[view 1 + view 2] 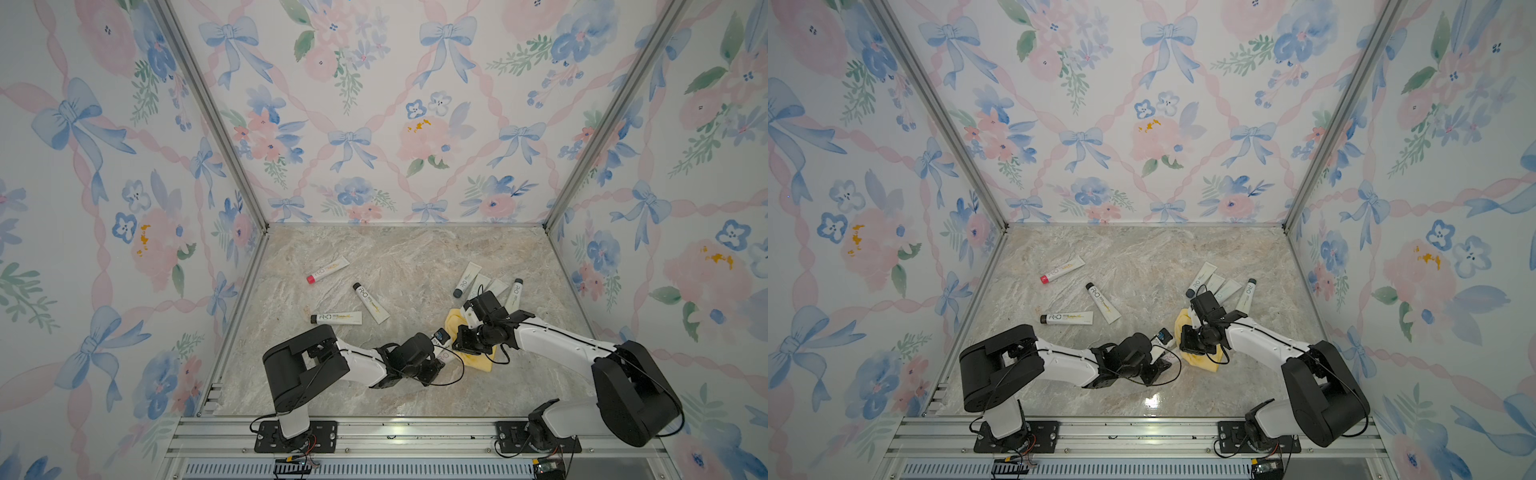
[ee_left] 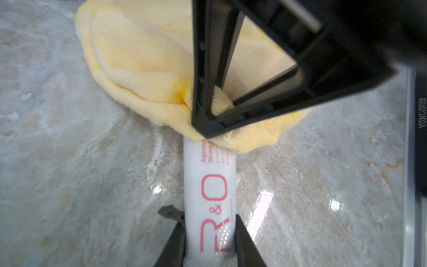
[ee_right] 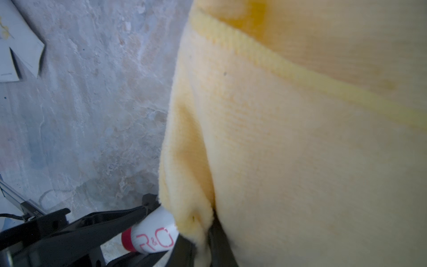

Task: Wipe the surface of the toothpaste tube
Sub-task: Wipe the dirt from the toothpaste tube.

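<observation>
A white toothpaste tube (image 2: 209, 185) with red R&O lettering and a red cap (image 3: 126, 240) is held just above the marble floor, with my left gripper (image 2: 209, 222) shut on its cap end. A folded yellow cloth (image 2: 143, 69) covers the tube's far end, and my right gripper (image 2: 215, 115) is shut on a fold of it, pressing it onto the tube. In both top views the two grippers meet front of centre, the tube (image 1: 442, 355) between them and the cloth (image 1: 478, 359) (image 1: 1204, 361) under the right wrist. The tube's far end is hidden under the cloth (image 3: 300, 150).
Three more tubes lie left of centre: a red-capped one (image 1: 328, 270) and two black-capped ones (image 1: 371, 302) (image 1: 336, 318). Several tubes (image 1: 478, 282) are clustered behind the right arm, one (image 1: 514, 293) beside it. Floral walls and aluminium posts enclose the marble floor (image 1: 415, 257).
</observation>
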`<action>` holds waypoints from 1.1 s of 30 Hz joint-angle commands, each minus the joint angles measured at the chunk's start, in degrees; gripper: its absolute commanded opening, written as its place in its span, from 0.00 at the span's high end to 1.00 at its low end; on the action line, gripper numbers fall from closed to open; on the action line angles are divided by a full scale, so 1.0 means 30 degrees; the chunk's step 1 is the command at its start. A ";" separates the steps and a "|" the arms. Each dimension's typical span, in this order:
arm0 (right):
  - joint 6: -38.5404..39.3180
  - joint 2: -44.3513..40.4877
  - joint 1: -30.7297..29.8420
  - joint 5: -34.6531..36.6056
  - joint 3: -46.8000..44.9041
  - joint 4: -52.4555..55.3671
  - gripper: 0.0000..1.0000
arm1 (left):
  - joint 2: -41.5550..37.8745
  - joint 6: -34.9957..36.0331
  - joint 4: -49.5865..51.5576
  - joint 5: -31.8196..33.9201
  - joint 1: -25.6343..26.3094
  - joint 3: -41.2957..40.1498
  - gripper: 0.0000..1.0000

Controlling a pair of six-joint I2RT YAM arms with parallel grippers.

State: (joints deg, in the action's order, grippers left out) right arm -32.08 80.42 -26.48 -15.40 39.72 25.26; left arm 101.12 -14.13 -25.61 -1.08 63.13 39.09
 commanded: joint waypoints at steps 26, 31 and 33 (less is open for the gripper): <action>-0.0720 0.1387 -0.0554 -0.0976 -0.0827 0.0603 0.87 | 0.0338 -0.0299 0.2027 -0.0155 0.0108 -0.0884 0.73; -0.0087 0.1273 0.1370 0.1269 -0.0882 0.1143 0.87 | 0.0135 -0.0384 0.1883 -0.0043 0.0121 -0.1052 0.74; 0.0112 0.1551 0.1988 0.1267 -0.0796 0.0930 0.87 | 0.0131 -0.0387 0.1855 0.0007 0.0133 -0.1054 0.74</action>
State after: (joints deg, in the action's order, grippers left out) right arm -33.82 82.15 -23.22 -19.77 39.57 23.40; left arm 100.86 -14.39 -26.41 -1.02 63.20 38.35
